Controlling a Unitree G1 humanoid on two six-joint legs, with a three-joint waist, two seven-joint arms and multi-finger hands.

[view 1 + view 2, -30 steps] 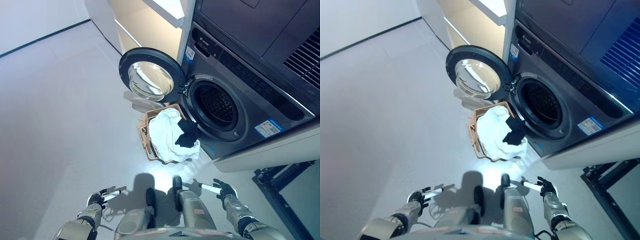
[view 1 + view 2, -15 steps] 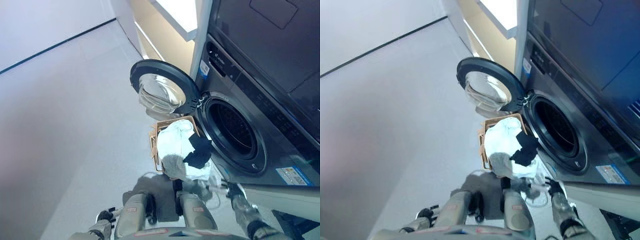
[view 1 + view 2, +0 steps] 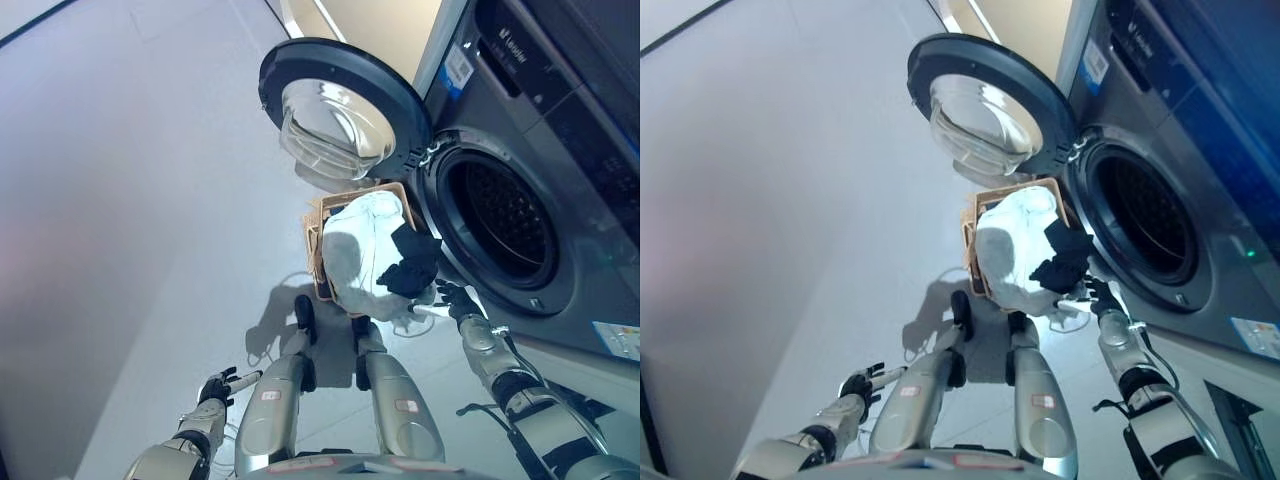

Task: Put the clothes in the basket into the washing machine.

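Observation:
A tan basket stands on the floor in front of the dark washing machine. It is heaped with white cloth, and a black garment lies on top at the right. The machine's round door is swung wide open to the left, and the drum looks dark and empty. My right hand reaches to the basket's right edge by the black garment, fingers spread and holding nothing. My left hand hangs low at the left, fingers relaxed and empty.
Pale grey floor stretches to the left of the basket. A lit cream shelf unit stands behind the door. A white label sits on the machine's lower front.
The camera has dipped and come closer, so basket and machine look larger. My right hand has risen to the basket's right edge; my left hand stays low.

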